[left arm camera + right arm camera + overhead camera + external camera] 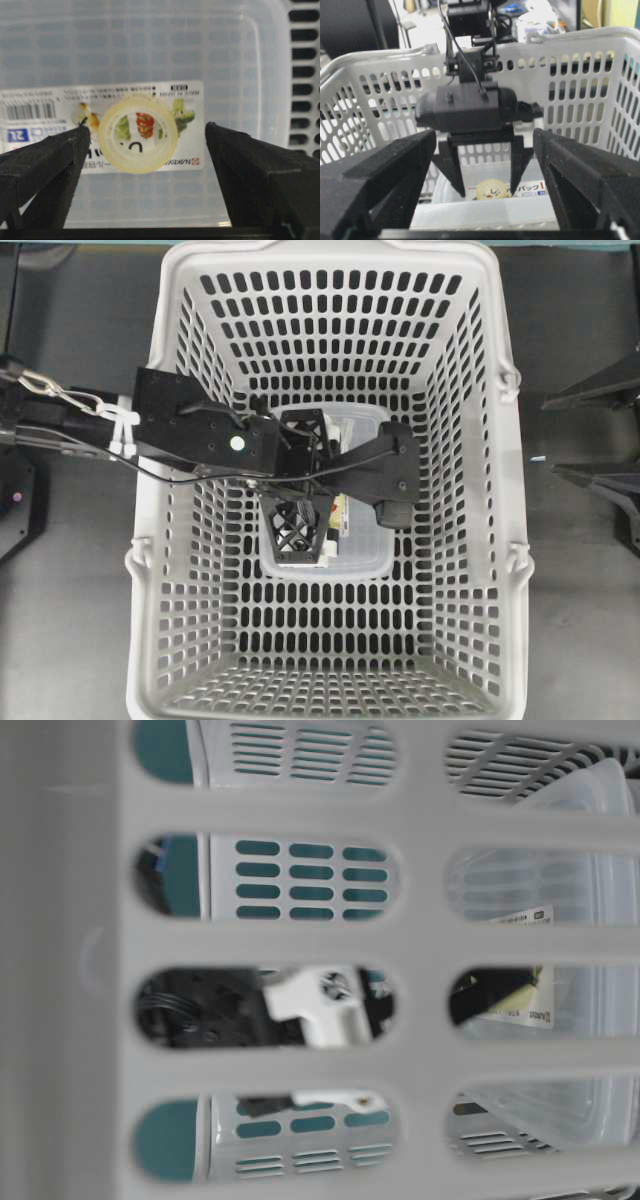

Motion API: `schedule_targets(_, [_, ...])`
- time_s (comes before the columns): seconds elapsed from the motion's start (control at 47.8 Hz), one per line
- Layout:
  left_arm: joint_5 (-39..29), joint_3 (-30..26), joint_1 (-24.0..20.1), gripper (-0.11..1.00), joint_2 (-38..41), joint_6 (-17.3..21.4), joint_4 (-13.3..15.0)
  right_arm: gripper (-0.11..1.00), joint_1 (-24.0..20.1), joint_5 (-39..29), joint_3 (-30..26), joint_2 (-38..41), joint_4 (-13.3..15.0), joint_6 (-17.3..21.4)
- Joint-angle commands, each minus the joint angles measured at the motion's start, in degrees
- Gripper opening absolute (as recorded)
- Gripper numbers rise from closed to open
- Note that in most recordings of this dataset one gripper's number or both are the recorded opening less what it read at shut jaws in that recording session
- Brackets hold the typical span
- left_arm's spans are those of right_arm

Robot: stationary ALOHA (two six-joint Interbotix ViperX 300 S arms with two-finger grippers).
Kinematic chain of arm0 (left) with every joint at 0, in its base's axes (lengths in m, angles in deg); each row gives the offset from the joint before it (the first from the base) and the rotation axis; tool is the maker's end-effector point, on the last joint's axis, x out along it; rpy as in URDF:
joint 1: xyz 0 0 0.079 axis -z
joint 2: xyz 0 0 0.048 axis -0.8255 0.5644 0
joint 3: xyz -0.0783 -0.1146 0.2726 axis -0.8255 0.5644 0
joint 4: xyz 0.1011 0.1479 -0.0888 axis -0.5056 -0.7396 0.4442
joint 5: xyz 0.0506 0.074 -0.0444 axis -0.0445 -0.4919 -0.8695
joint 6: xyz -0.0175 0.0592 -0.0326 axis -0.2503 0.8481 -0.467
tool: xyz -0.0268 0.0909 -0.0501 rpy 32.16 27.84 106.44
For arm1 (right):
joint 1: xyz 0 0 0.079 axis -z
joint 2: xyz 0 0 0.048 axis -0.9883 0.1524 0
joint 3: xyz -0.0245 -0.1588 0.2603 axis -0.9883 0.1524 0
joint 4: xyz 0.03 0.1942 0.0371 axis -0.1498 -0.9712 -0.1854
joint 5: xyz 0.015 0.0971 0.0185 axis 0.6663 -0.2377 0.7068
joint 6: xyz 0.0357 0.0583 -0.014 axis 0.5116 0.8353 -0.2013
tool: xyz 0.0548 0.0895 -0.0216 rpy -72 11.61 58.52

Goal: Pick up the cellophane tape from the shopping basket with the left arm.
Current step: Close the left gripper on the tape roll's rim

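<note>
Left gripper (142, 150) open, matte black fingers flanking translucent yellow cellophane tape (138, 134) above clear tub (240, 60); slotted grey shopping basket (200, 340)

Left arm (190, 435) reaching in from the left edge of the overhead view, wrist bent downward. Left gripper (145, 150) pointing straight down, jaws spread wide with a clear gap between the two fingers (45, 165). Right gripper (485, 175) low and level at the opposite side, jaws likewise parted, facing the left one.
</note>
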State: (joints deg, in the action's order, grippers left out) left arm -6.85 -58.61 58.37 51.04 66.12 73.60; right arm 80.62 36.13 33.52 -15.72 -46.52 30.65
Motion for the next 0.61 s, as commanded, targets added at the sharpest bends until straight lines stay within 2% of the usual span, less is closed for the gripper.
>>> schedule_targets(0.0, [1.32, 0.26, -0.09, 0.90, -0.35, 0.09, -0.18, 0.76, 0.00, 0.26, -0.44, 0.26, -0.09, 0.00])
schedule_targets(0.23, [3.96, 0.88, -0.18, 0.86, -0.44, 0.00, -0.18, 0.76, 0.00, 0.26, -0.35, 0.26, -0.09, 0.00])
schedule_targets(0.314, [3.96, 0.88, -0.18, 0.76, -0.53, 0.00, -0.09, 0.76, 0.00, 0.26, -0.35, 0.26, -0.09, 0.09])
schedule_targets(0.44, [3.60, 0.62, 0.26, 0.50, -0.97, 0.09, -0.09, 0.76, 0.00, 0.26, -0.26, 0.26, -0.09, 0.09])
schedule_targets(0.586, [1.76, -0.62, 0.26, 0.50, -3.16, 0.18, -0.18, 0.76, 0.00, 0.35, -0.26, 0.26, -0.09, 0.09])
